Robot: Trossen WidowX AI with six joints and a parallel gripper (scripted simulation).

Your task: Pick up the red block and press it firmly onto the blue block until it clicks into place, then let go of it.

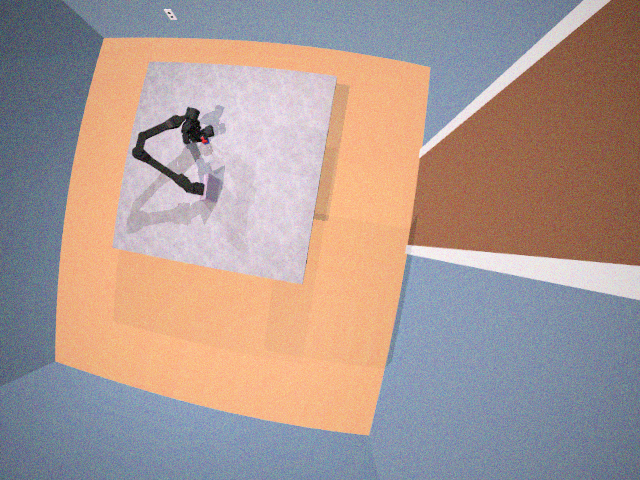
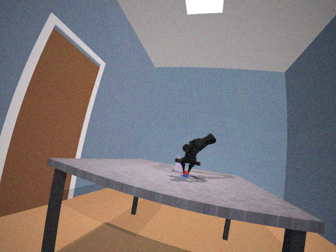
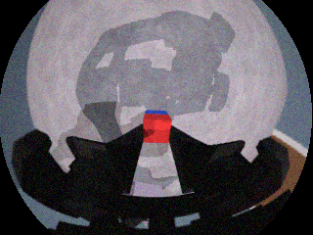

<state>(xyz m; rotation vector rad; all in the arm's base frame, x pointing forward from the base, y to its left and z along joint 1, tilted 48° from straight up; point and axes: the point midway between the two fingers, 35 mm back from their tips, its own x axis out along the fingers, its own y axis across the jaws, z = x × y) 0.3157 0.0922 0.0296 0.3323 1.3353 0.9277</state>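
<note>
The red block (image 1: 204,140) (image 2: 186,172) (image 3: 156,128) sits directly above the blue block (image 2: 185,176) (image 3: 156,113), the two appearing to meet in the exterior view; whether they have clicked together cannot be told. The blue block is under the red block, down on the grey table (image 1: 268,155) (image 2: 122,173) (image 3: 245,73), and only a narrow strip of it shows past the red block in the wrist view. On either side of the red block are the two fingers of the gripper (image 1: 202,137) (image 2: 186,172) (image 3: 156,129), partly open and gripping it between them. Above the red block, the black arm (image 1: 168,167) (image 2: 202,142) slants up and away in the exterior view, and from overhead it makes a bent V to one side of the block. A pale lilac stand (image 1: 211,188) (image 2: 178,166) is on the table behind the red block as the exterior view looks, apart from it, beside the arm's base end. Farther out from the red block, past the table's edge, lie the orange floor (image 1: 232,330) (image 2: 173,222) and a brown door (image 1: 542,155) (image 2: 59,94) in a white frame, with blue walls around.
</note>
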